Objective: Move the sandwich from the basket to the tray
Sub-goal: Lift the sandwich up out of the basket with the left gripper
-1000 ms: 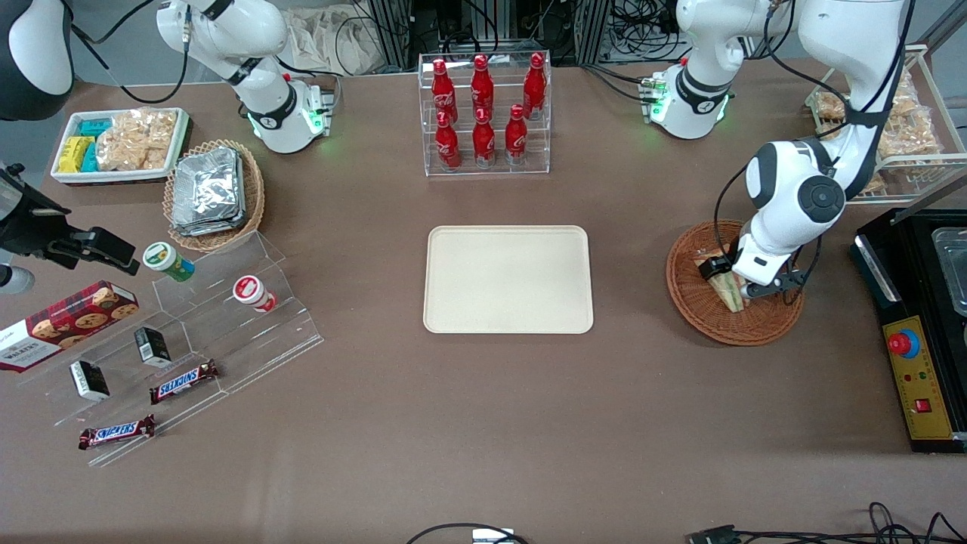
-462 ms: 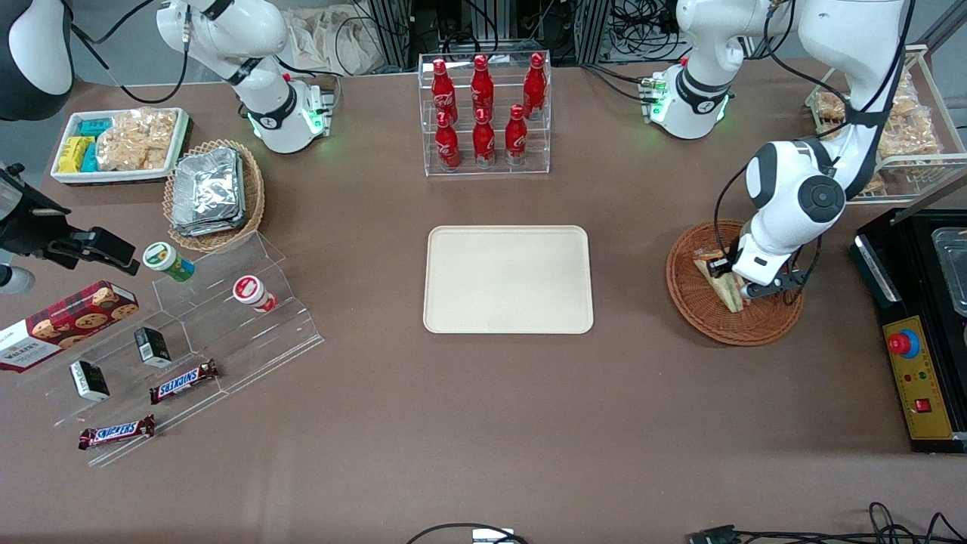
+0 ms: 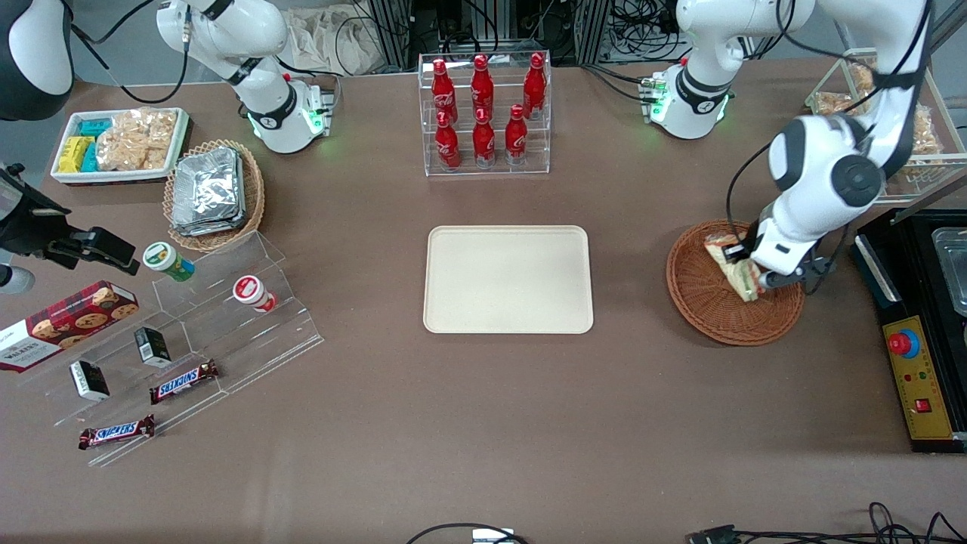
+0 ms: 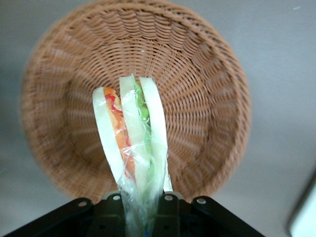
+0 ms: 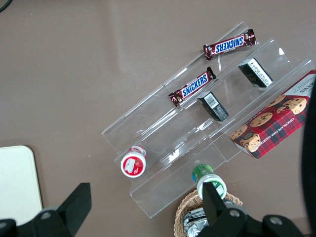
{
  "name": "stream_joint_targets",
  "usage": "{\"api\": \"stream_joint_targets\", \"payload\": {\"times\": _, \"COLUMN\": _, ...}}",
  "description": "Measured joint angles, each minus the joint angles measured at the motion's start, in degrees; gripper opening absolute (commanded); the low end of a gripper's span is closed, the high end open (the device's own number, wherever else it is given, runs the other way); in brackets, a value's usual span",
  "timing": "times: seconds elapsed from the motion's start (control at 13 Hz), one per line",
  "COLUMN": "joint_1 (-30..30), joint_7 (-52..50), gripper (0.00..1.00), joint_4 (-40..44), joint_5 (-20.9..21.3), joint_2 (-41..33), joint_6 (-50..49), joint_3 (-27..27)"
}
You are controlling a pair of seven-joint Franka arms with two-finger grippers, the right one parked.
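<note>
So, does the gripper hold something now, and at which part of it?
Yes. The gripper is shut on the sandwich, clamping one end of the wrapped wedge, which hangs above the basket.

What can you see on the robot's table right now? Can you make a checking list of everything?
Surface: brown table, no spills seen.
Sandwich: sandwich held above the basket, wrapped in clear film.
Tray: cream tray mid-table, nothing on it.
Clutter: red bottles in a clear rack; foil packets in an oval basket; snack tray; Snickers bars, cups and a cookie box at the clear stand, toward the parked arm's end.
End effector: left end effector over the basket, shut on the sandwich.
Cables: loose cables at the table edge nearest the front camera.
Surroundings: black control box with a red button.
</note>
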Motion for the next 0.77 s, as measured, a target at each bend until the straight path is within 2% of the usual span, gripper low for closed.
{"api": "stream_joint_targets", "payload": {"times": 0.15, "joint_1": -0.2, "joint_7": 0.7, "gripper": 0.01, "joint_4": 7.6, "joint_5": -0.1, "joint_2": -5.3, "joint_6": -14.3, "joint_3": 0.0}}
{"api": "stream_joint_targets", "payload": {"times": 0.31, "joint_1": -0.4, "joint_7": 1.1, "gripper": 0.01, "joint_4": 18.2, "joint_5": -0.2, "joint_2": -7.1, "joint_6": -26.8, "joint_3": 0.0}}
{"api": "stream_joint_targets", "payload": {"times": 0.46, "joint_1": -0.8, "joint_7": 2.2, "gripper": 0.01, "joint_4": 25.4, "joint_5": -0.3, "joint_2": -6.9, "joint_6": -32.6, "joint_3": -0.1}}
{"api": "stream_joint_targets", "payload": {"times": 0.77, "joint_1": -1.2, "joint_7": 4.7, "gripper": 0.01, "joint_4": 32.9, "joint_5": -0.6, "joint_2": -4.7, "joint_6": -36.6, "joint_3": -2.3}}
